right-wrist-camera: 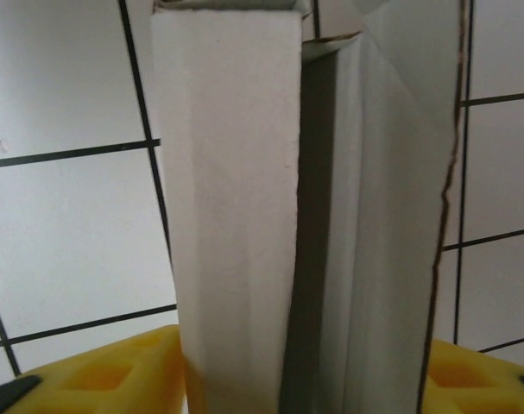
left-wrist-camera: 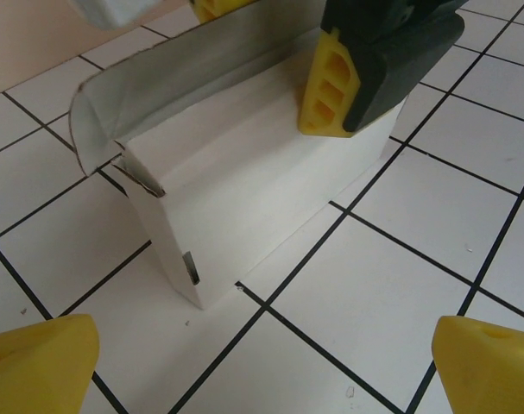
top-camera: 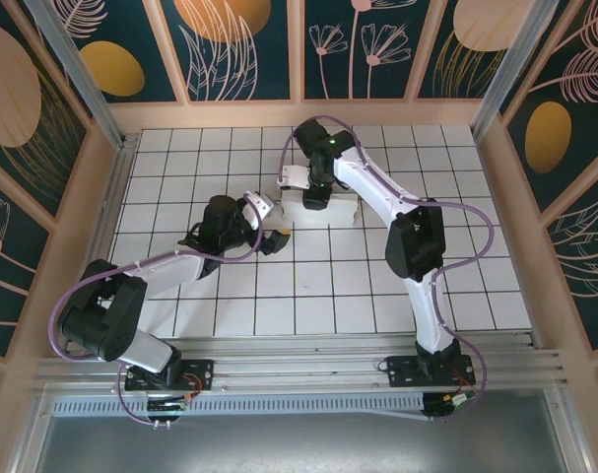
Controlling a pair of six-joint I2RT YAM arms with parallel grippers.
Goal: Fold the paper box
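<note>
The white paper box (top-camera: 340, 211) stands mid-table, partly folded, with a flap (left-wrist-camera: 184, 69) curving up over its far side. My right gripper (top-camera: 316, 193) comes down on its top from above. In the right wrist view two upright panels of the box (right-wrist-camera: 236, 172) stand between the yellow fingers of the right gripper (right-wrist-camera: 300, 384), with a dark gap between the panels, so they are not squeezed together. One yellow finger (left-wrist-camera: 329, 86) rests by the near wall of the box (left-wrist-camera: 244, 198). My left gripper (top-camera: 271, 235) is open and empty, low over the tiles just left of the box (left-wrist-camera: 262, 371).
The table is a white grid of tiles (top-camera: 308, 296) with wooden walls (top-camera: 308, 116) around it. The left arm (top-camera: 161, 271) lies across the near left. The right arm (top-camera: 412, 236) arches over the right half.
</note>
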